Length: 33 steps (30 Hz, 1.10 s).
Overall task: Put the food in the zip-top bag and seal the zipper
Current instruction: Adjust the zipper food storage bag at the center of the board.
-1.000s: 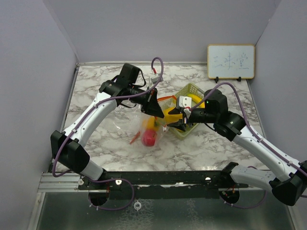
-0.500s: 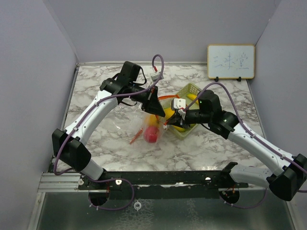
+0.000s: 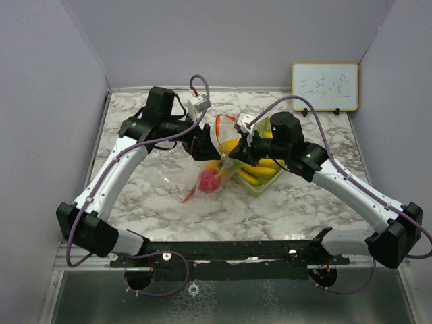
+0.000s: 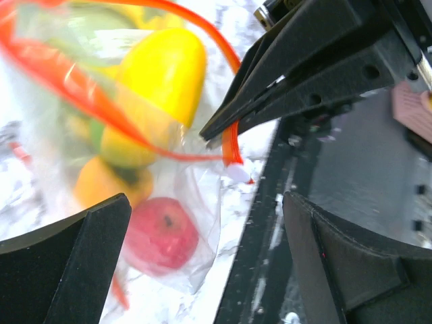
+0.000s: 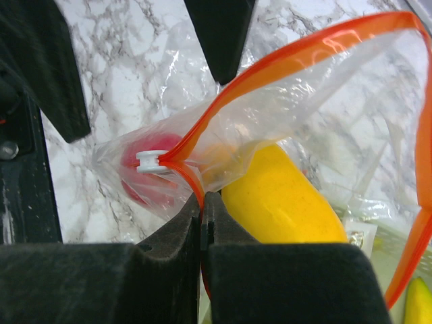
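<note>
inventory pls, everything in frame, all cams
bag: 1, clear with orange zipper, mid-table, mouth open
slider: 1, white, at zipper's end
red fruit: 1, red, bottom of bag
orange fruit: 1, orange, in bag beside red fruit
yellow fruit: 1, yellow, at bag's mouth
bananas: at least 2, yellow, in tray
tray: 1, pale green, right of bag
whiteboard: 1, white, far right by wall
table: 1, white-grey marble
left tool: 1, black, open, by bag, empty
right tool: 1, black, shut on bag's zipper edge
</note>
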Tool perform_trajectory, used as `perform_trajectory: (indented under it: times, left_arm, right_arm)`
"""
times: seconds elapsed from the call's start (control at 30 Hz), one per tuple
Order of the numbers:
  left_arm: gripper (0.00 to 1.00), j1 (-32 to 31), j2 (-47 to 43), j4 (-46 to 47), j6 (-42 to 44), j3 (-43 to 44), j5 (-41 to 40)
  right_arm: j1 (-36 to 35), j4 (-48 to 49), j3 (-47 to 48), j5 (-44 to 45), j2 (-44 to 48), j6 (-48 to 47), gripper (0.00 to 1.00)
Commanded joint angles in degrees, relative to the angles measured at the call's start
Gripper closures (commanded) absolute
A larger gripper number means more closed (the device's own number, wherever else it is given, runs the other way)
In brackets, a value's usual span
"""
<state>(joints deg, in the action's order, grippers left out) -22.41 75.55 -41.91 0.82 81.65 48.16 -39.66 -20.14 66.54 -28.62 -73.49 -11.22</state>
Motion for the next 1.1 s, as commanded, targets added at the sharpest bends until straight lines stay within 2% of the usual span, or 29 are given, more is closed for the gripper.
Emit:
perform_trajectory:
  times: [0.0,0.1,0.27,0.33,0.5,0.6,0.87,1.07]
  left_arm:
    - [0.01,1.3,-9.4,5.4,1.0,-2.5,-13.7]
    - [0.03,1.3,-12.5,6.3,1.0,-3.8,-15.2]
    - [0.27,1.3,-13.5,7.9,-0.9,-7.5,-12.9]
    - [0.32,1.3,-14.0,8.5,-1.3,-8.5,-11.6]
    - [0.32,1.3,-16.3,11.7,-2.5,-9.9,-13.6]
    - [0.28,1.3,-15.8,12.3,-3.2,-9.2,-13.9]
    - [0.27,1.3,-17.6,11.4,-4.2,-7.0,-9.3]
    - [0.29,1.3,-18.4,18.9,-9.1,-10.5,-6.5]
  right_arm:
    - [-0.2,0.6,3.3,-5.1,-1.0,6.3,0.98]
    - [-0.2,0.6,6.7,-8.9,-2.7,8.5,0.98]
    - [-0.2,3.1,13.6,-16.2,-6.4,16.9,0.98]
    - [-0.1,6.0,14.9,-17.4,-7.4,21.1,0.98]
    - [-0.2,6.4,17.2,-17.5,-9.2,22.8,0.98]
    - [-0.2,5.7,17.3,-17.5,-9.5,22.1,0.98]
    - [-0.2,3.0,17.6,-12.1,-9.9,20.1,0.98]
    - [-0.2,2.7,18.0,-16.0,-10.3,18.9,0.98]
